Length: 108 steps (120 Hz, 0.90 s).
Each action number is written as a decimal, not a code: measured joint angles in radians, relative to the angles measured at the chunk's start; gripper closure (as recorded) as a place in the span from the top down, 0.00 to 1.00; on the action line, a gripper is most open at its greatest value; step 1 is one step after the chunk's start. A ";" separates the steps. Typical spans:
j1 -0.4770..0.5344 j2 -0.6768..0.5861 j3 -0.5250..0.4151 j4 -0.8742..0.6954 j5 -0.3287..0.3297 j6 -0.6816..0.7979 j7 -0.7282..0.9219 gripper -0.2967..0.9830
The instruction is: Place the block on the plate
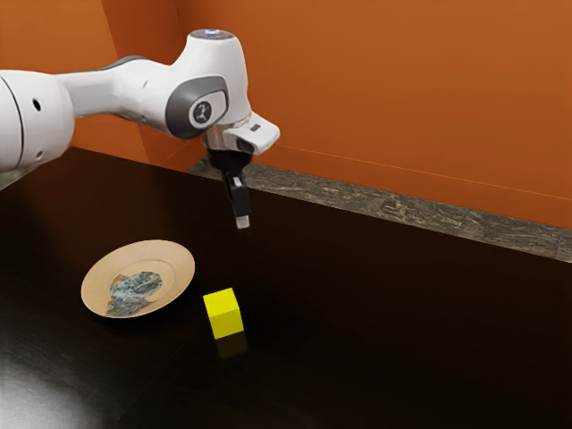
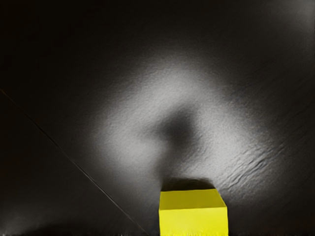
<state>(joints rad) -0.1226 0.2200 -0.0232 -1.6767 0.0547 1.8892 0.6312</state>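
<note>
Orange wall (image 1: 375, 98) behind a black desk (image 1: 402, 331); yellow cube (image 1: 223, 314) on it, lower centre of the exterior view, tan plate (image 1: 179, 279) centre-left; jaws empty, parted or closed I can't tell; an off-centre descent could shove the cube away.

The yellow cubic block (image 1: 223, 314) is plain. The round beige plate (image 1: 138, 278) has a mottled blue-and-brown pattern. The glossy tabletop (image 1: 375, 313) is near-black.

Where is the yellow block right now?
In the exterior view, the block sits on the dark table beside the plate, on the side toward the exterior view's right, not touching it.
</note>
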 joint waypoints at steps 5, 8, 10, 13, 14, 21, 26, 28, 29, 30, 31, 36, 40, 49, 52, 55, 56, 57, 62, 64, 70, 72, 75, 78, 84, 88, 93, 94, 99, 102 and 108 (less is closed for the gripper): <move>-0.001 0.000 0.000 0.002 0.000 -0.007 0.000 0.77; -0.001 0.000 0.000 0.003 0.000 -0.011 0.000 0.77; -0.001 -0.001 0.001 0.003 0.000 -0.013 0.001 0.77; -0.001 -0.001 0.002 -0.001 0.000 -0.016 0.001 0.77; 0.000 -0.001 0.002 -0.003 0.000 -0.017 0.001 0.77; 0.001 -0.001 0.003 -0.028 0.000 -0.021 0.001 0.77; 0.003 0.001 0.004 -0.049 -0.001 -0.020 0.001 0.77; 0.004 0.003 0.005 -0.059 -0.001 -0.018 0.001 0.77; 0.004 0.003 0.005 -0.064 -0.001 -0.017 0.002 0.77; 0.005 0.004 0.006 -0.069 -0.001 -0.015 0.002 0.77; 0.005 0.005 0.007 -0.074 -0.001 -0.014 0.002 0.77; 0.007 0.009 0.010 -0.096 -0.001 -0.009 0.002 0.77; 0.007 0.012 0.011 -0.115 -0.002 -0.006 0.002 0.77; 0.008 0.026 0.013 -0.159 -0.010 0.000 0.002 0.77; 0.008 0.033 0.014 -0.171 -0.012 0.004 0.002 0.77; 0.009 0.037 0.014 -0.188 -0.015 0.011 0.002 0.77; 0.009 0.038 0.014 -0.194 -0.017 0.013 0.002 0.77; 0.010 0.040 0.014 -0.200 -0.021 0.016 0.002 0.77; 0.011 0.046 0.019 -0.227 -0.036 0.034 0.002 0.77; 0.011 0.049 0.020 -0.234 -0.041 0.042 0.002 0.77; 0.013 0.063 0.025 -0.246 -0.058 0.066 0.002 0.77; 0.015 0.068 0.026 -0.248 -0.063 0.074 0.003 0.77; 0.017 0.076 0.026 -0.250 -0.069 0.088 0.003 0.77; 0.019 0.082 0.027 -0.251 -0.074 0.101 0.003 0.77; 0.025 0.096 0.027 -0.253 -0.082 0.128 0.003 0.77; 0.029 0.103 0.028 -0.254 -0.090 0.144 0.003 0.77; 0.032 0.112 0.028 -0.255 -0.098 0.159 0.004 0.77; 0.032 0.114 0.028 -0.256 -0.099 0.162 0.004 0.77; 0.038 0.119 0.028 -0.263 -0.108 0.175 0.004 0.77; 0.040 0.120 0.028 -0.269 -0.113 0.182 0.005 0.77; 0.042 0.122 0.028 -0.281 -0.121 0.193 0.005 0.77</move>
<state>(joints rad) -0.0809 0.3417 0.0050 -1.9577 -0.0664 2.0822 0.6363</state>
